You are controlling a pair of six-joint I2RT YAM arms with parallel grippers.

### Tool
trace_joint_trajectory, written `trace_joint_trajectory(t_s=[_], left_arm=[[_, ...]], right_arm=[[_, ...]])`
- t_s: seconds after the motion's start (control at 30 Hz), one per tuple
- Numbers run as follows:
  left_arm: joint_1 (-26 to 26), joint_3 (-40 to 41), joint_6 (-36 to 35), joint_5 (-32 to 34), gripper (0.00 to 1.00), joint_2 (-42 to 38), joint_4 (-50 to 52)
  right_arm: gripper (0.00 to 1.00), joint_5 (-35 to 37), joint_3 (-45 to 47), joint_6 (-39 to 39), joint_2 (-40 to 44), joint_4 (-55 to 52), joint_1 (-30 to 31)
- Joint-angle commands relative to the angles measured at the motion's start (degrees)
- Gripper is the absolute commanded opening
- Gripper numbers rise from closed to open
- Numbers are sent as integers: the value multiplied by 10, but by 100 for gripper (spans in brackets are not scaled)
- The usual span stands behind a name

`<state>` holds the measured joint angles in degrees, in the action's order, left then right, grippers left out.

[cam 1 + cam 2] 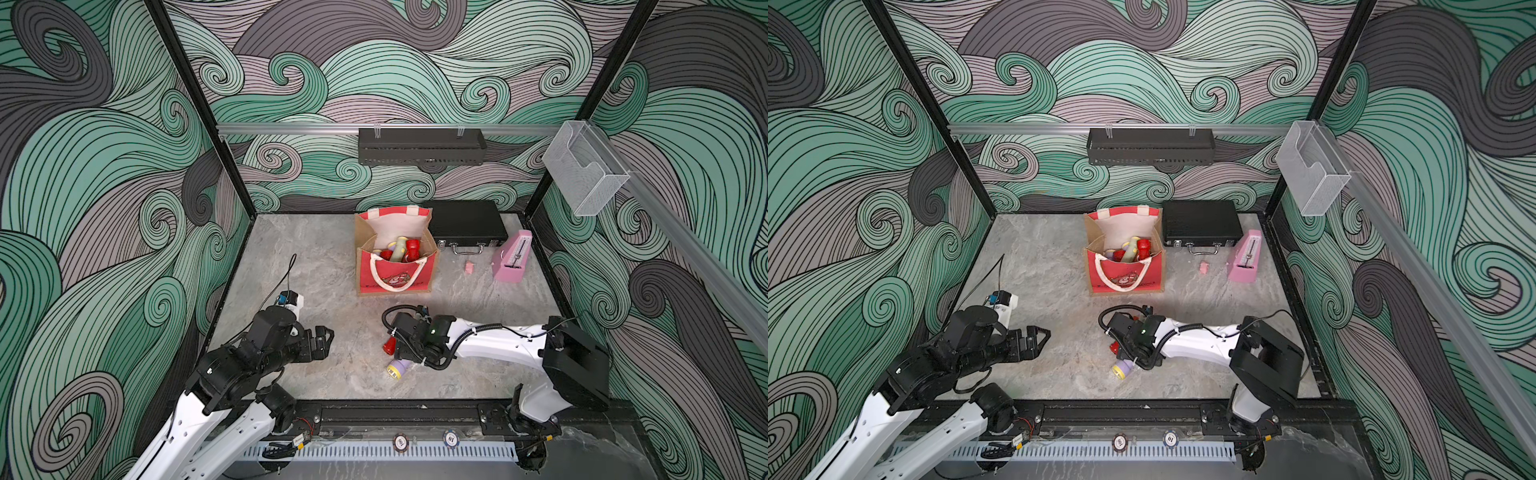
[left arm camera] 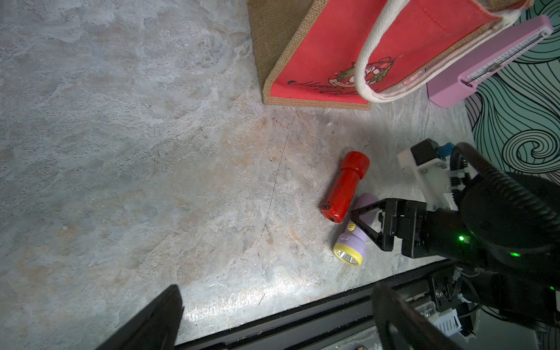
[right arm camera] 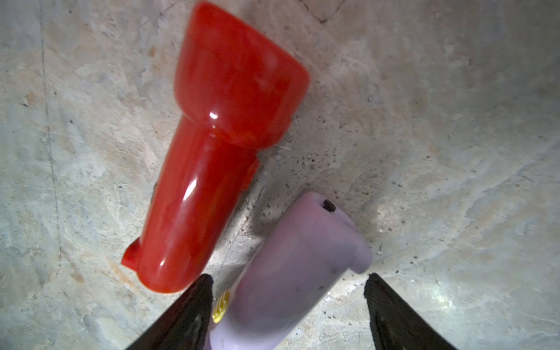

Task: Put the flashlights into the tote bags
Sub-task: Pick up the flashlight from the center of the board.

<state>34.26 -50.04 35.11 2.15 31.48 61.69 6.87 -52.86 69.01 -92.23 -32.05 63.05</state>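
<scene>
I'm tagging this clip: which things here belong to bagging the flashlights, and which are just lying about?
Part of the job: red flashlight, lilac flashlight, both on the table; tote bag with flashlights already inside; right gripper, open astride the lilac one.
Just lying about: black hard case, pink metronome, small pink scrap.

You have two top views, side by side, set high above the front edge of the table. They look down and toward the back wall from far off. Both top views show the whole table and the tote bag. Your left wrist view sits well above the table and looks down at a slant at the red flashlight and the lilac flashlight. Your right wrist view looks down at these same two flashlights from very near.
</scene>
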Motion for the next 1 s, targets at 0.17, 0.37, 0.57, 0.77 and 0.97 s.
trace_joint_trajectory(t_s=[0.17,0.37,0.57,0.77,0.97], left_arm=[[3,2,-1,19,99,-5,-4],[2,2,-1,22,99,1,-4],[2,2,1,26,98,-1,-3],[2,1,1,31,98,3,-4],[2,1,3,36,99,5,-3]], right_arm=[[68,-41,-9,-4,-36,6,-12],[50,-21,17,19,-13,-8,-18],[37,-10,48,17,-3,-7,-26],[36,-9,45,-7,-12,-25,-27],[24,3,52,-25,11,-36,-26]])
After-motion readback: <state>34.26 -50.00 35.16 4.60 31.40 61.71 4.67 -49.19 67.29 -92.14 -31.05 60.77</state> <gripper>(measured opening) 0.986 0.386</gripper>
